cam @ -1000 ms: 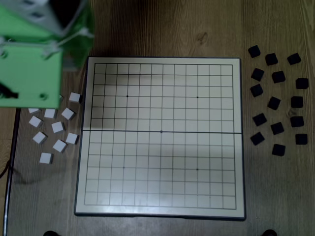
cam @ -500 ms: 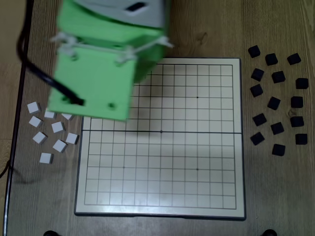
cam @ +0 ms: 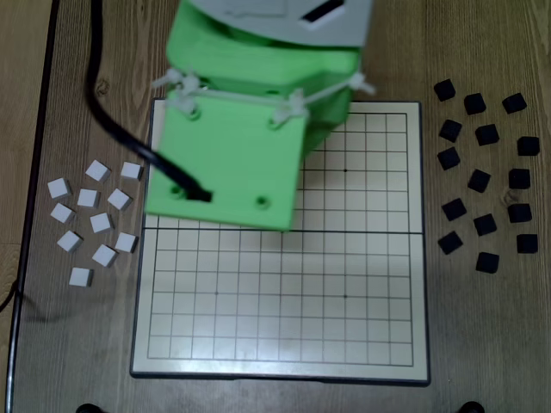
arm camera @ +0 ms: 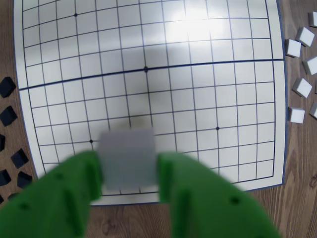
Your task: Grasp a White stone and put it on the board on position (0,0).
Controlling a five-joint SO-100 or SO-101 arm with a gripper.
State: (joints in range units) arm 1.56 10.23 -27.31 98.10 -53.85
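Observation:
In the wrist view my green gripper (arm camera: 129,168) is shut on a white stone (arm camera: 128,154), a blurred pale square held between the two fingers (arm camera: 84,183). It hovers over the near rows of the board (arm camera: 237,99). Position (0,0) (arm camera: 145,69), the dot on the dark middle line, lies further up the picture, beyond the stone. In the fixed view the green arm body (cam: 232,163) covers the upper left and middle of the board (cam: 362,292) and hides the fingers and the stone.
Several loose white stones (cam: 95,219) lie on the wooden table left of the board, and on the right in the wrist view (arm camera: 302,64). Several black stones (cam: 486,172) are scattered right of the board. A black cable (cam: 112,120) trails from the arm.
The arm has swung from above the white stones at the left rightward over the board's upper middle. The pile of white stones is uncovered again.

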